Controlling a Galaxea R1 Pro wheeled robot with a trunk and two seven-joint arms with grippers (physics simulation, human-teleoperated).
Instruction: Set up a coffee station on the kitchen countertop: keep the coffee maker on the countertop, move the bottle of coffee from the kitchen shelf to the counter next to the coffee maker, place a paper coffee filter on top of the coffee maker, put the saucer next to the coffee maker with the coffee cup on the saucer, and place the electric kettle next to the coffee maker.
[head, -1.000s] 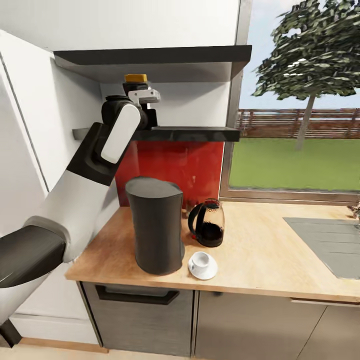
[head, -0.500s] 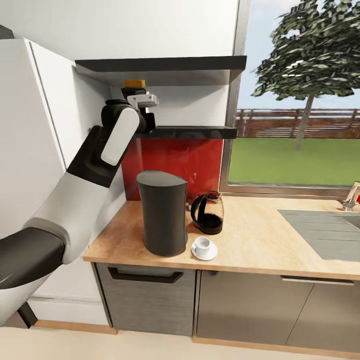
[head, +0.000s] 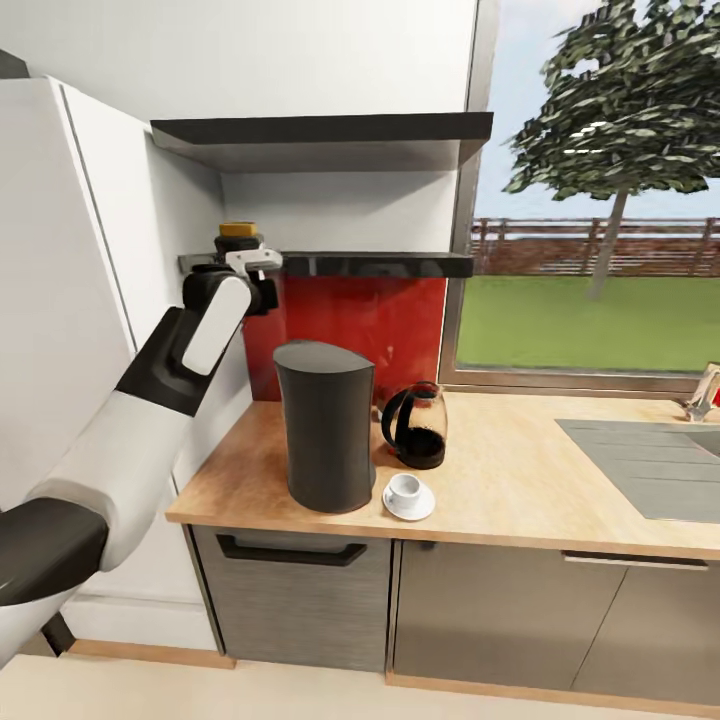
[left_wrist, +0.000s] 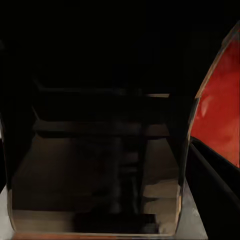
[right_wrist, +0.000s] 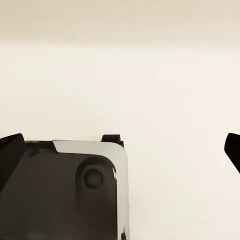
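- Light wood kitchen countertop (head: 520, 480) ran under a window w/ tree & lawn outside; red backsplash (head: 370, 335) behind, grey sink (head: 650, 470) at far right.
- Two dark wall shelves (head: 380, 264) above, white tall cabinet beside.
- Tall dark-grey cylindrical coffee maker (head: 326, 440) stood on the counter; glass kettle w/ black handle (head: 416, 425) just beside, dark liquid inside.
- White coffee cup (head: 404, 490) sat on white saucer (head: 410, 505), near the maker's base.
- Left gripper (head: 250, 262) was at lower shelf's left end, clenched on dark coffee bottle w/ yellow lid (head: 237, 232).
- Right gripper (right_wrist: 120, 145): fingers apart, over pale floor.
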